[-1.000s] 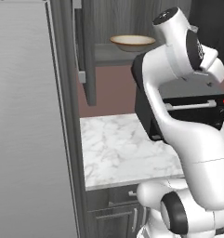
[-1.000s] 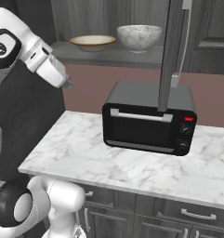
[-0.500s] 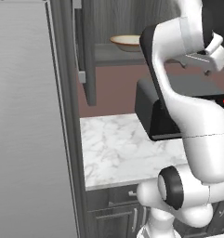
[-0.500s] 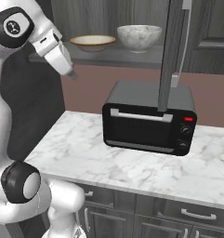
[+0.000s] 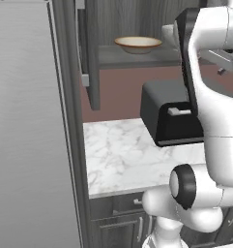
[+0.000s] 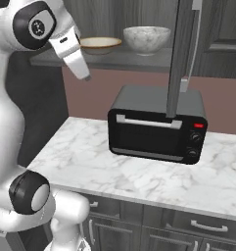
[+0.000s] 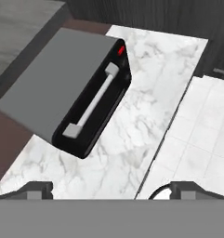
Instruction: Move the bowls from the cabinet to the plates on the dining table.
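Up on cabinet shelf (image 6: 139,60): shallow cream bowl (image 6: 100,45), tan rim; deeper marbled bowl (image 6: 147,39). Claw (image 7: 111,188) spread, empty.

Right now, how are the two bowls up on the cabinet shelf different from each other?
The cream bowl with the tan-brown rim is wide and shallow; the grey-white marbled bowl is deeper and rounder. The cream bowl is plain inside, while the marbled one has grey veins all over. In the right base view the cream bowl sits to the left, the marbled bowl to the right. Both stand upright on the same dark shelf, above the black toaster oven.
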Robot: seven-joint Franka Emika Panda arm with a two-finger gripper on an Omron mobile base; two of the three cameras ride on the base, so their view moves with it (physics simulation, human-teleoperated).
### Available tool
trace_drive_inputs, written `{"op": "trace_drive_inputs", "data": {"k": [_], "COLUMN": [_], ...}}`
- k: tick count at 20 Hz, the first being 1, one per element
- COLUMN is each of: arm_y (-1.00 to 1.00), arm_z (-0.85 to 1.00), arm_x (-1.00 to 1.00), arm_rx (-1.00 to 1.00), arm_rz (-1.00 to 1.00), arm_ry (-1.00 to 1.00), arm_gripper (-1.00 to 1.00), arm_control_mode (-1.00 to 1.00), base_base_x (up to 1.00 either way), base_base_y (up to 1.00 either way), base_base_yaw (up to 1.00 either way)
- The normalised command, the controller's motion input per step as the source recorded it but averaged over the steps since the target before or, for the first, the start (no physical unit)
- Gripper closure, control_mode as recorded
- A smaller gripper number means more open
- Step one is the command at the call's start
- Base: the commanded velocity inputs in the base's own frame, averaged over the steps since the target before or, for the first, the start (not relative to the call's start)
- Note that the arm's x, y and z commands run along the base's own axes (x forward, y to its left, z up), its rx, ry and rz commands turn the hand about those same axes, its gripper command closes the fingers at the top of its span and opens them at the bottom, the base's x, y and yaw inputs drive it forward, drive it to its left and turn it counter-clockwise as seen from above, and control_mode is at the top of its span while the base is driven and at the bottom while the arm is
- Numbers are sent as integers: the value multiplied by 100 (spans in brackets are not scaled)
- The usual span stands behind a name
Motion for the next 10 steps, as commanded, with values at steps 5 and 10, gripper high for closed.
{"op": "trace_drive_inputs", "data": {"k": [5,10], "arm_y": [0,11], "arm_z": [14,20], "arm_x": [38,47], "arm_rx": [22,19], "arm_rz": [8,4], "arm_ry": [-14,-12], "arm_gripper": [-100,-100], "arm_control_mode": [-100,-100], "base_base_x": [0,0], "base_base_y": [0,0], "base_base_yaw": [0,0]}}
